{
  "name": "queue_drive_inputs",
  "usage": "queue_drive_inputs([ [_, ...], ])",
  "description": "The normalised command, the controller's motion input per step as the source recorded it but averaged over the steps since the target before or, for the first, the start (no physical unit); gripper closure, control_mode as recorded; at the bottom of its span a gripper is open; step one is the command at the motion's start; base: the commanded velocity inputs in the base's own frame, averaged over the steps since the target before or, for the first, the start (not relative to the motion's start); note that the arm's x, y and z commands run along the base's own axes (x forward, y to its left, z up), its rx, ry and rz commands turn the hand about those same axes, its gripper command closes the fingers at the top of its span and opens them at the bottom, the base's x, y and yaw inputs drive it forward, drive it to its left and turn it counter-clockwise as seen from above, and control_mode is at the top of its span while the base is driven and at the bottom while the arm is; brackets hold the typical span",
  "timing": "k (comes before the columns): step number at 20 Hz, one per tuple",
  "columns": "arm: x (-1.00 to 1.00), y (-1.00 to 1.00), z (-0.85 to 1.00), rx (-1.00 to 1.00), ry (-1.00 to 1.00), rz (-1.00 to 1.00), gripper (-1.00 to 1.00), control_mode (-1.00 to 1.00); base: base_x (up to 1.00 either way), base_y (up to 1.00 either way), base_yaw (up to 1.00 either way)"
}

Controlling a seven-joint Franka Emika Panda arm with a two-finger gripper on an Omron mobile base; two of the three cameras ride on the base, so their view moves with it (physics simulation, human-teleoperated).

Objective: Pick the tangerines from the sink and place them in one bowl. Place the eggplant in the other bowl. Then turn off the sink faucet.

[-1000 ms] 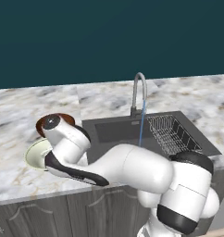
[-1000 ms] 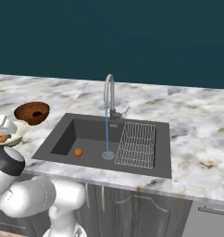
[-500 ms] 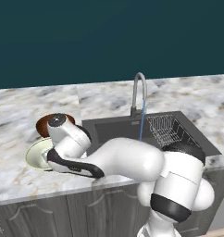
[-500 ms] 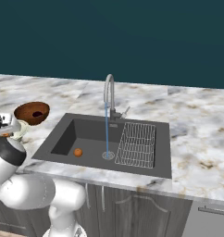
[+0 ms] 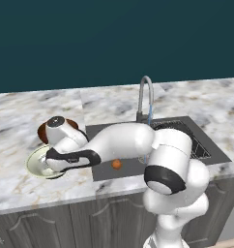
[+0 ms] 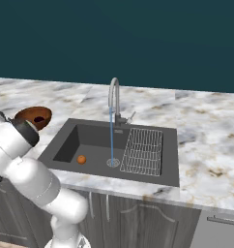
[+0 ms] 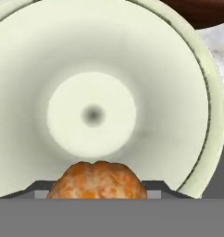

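Lowered closer over the wide pale cream-green bowl [image 7: 169,92], the pincer [image 7: 97,192] is holding a small round orange tangerine [image 7: 97,181]; light, firm, best gripped across the middle.

1. No readable text, label, brand, number or sign appears in any view.
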Motion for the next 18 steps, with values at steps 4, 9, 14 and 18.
queue_drive_inputs([
  [4,0.38,0.24,-0.28,0.00,0.13,0.08,1.00,-1.00,0.00,0.00,0.00],
  [9,0.24,0.39,-0.17,-0.02,0.07,0.06,1.00,-1.00,0.00,0.00,0.00],
  [14,0.00,0.18,-0.04,-0.02,0.00,0.02,-1.00,-1.00,0.00,0.00,0.00],
  [18,0.00,-0.06,0.14,0.00,-0.11,0.00,-1.00,-1.00,0.00,0.00,0.00],
])
